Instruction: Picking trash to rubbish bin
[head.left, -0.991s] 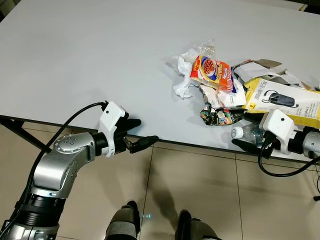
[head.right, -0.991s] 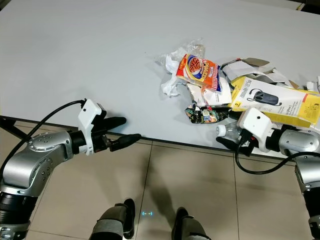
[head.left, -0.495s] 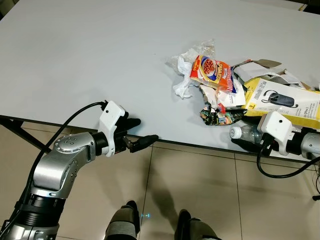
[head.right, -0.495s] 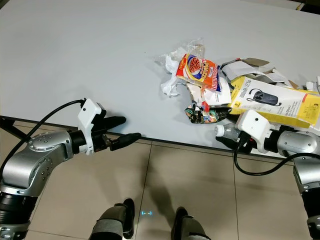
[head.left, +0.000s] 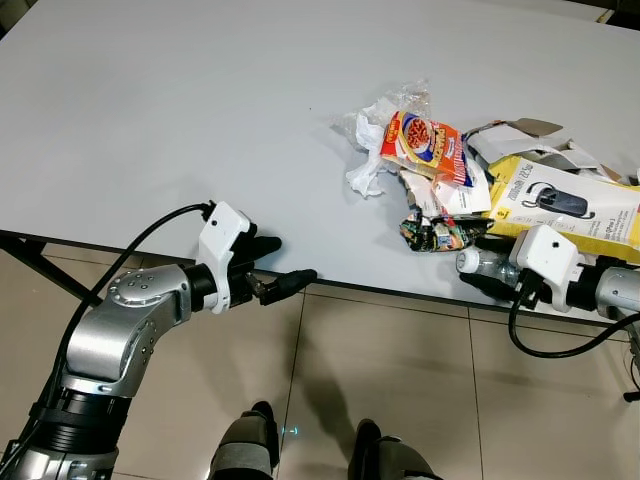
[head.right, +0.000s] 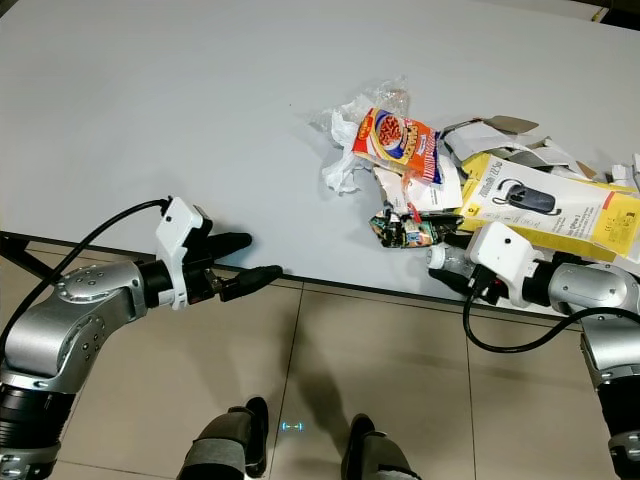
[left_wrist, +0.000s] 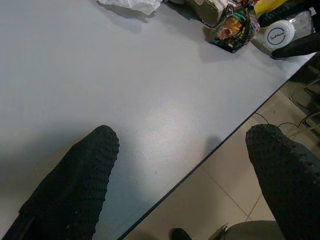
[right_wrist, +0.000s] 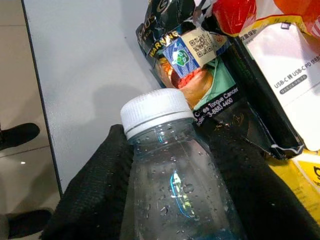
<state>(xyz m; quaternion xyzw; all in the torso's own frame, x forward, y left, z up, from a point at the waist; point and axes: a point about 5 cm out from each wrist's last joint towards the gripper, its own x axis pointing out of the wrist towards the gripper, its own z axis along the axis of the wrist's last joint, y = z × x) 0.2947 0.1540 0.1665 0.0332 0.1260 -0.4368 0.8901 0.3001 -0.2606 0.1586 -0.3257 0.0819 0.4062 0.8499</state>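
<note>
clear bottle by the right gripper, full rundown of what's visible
The clear plastic bottle has a white ribbed screw cap, on and closed, and droplets on its wall; no label shows. It lies on its side near the front edge of the white table, cap pointing toward the robot's left, at the near end of the trash pile. The right gripper has one black finger on each side of its neck and body. Just beyond the cap lies a dark crumpled cigarette pack.

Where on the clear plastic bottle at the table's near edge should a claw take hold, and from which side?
Grip the clear plastic bottle across its round body just behind the white cap, coming in from the table's near edge on the robot's right. It lies on its side, cap pointing left, with wrappers crowding the far side. The right claw already straddles it there.
</note>
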